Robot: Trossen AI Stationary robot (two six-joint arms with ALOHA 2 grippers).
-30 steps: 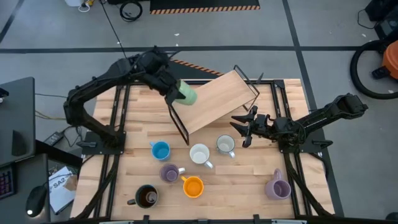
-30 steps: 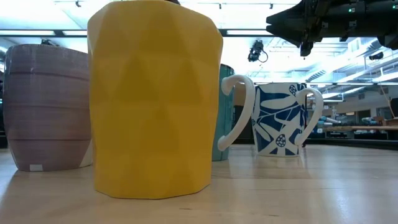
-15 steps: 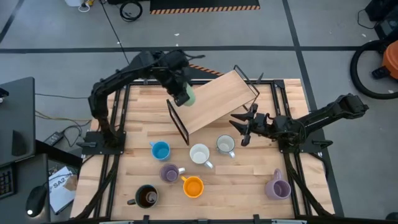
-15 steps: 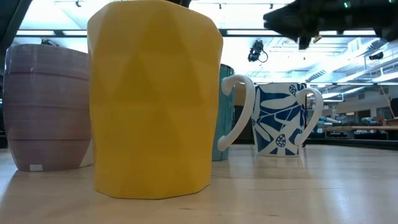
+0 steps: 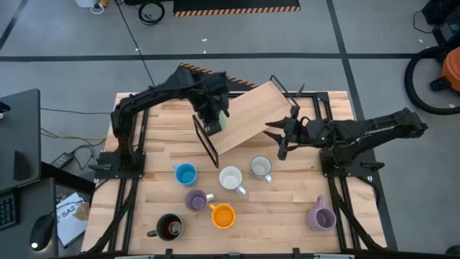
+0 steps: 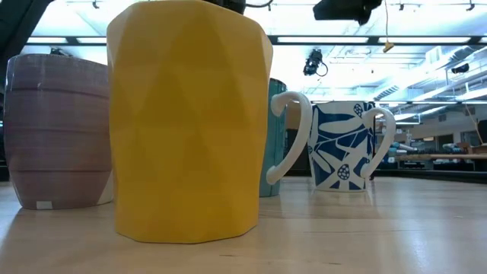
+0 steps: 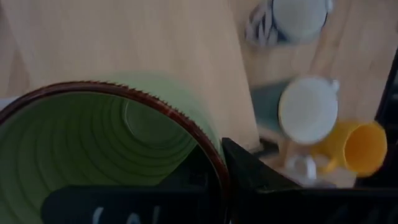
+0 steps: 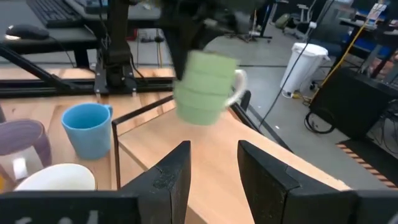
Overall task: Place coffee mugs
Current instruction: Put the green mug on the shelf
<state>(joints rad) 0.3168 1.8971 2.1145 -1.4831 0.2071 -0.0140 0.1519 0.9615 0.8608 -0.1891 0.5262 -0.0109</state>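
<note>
Since earlier, left gripper (image 5: 213, 115) lowered green mug (image 8: 205, 96) over the tilted board (image 5: 248, 115), clamped on its rim; right gripper (image 5: 277, 138) nearer, fingers apart, empty

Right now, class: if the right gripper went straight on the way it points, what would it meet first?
Probably the green mug held by the left gripper, just above the wooden shelf; the right gripper faces it, though depth is unclear.

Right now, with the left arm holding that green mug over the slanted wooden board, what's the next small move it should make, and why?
Probably lower it gently. The left gripper is shut on the green mug, which hangs just above the wooden board near its low end, apparently not yet resting on it. The right gripper waits open beside the board's other edge, out of the way.
</note>
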